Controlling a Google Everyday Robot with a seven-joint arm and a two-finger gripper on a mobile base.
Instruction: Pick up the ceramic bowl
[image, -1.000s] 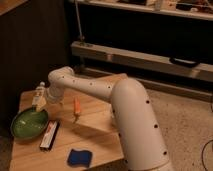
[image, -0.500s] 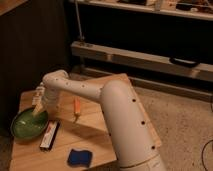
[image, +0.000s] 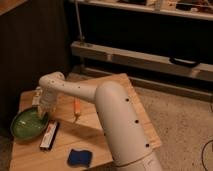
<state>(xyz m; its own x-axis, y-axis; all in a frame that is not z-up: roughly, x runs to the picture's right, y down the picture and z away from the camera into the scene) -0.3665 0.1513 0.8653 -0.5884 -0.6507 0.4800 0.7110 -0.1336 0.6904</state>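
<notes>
The ceramic bowl (image: 25, 126) is green, wide and shallow, and sits at the left front of the wooden table (image: 107, 90). My white arm reaches across the table from the right. The gripper (image: 41, 114) hangs down from the wrist at the bowl's right rim, over its inner edge. The wrist hides much of the gripper from the camera.
A small pale object (image: 36, 96) stands just behind the wrist. An orange stick-like item (image: 77, 109) lies at the table's middle. A dark bar-shaped packet (image: 49, 136) lies right of the bowl. A blue sponge (image: 80, 157) sits near the front edge. Dark shelving stands behind.
The arm has swung left and lowered, bringing the gripper from beside the bowl down to its right rim. The bowl and other items have not moved.
</notes>
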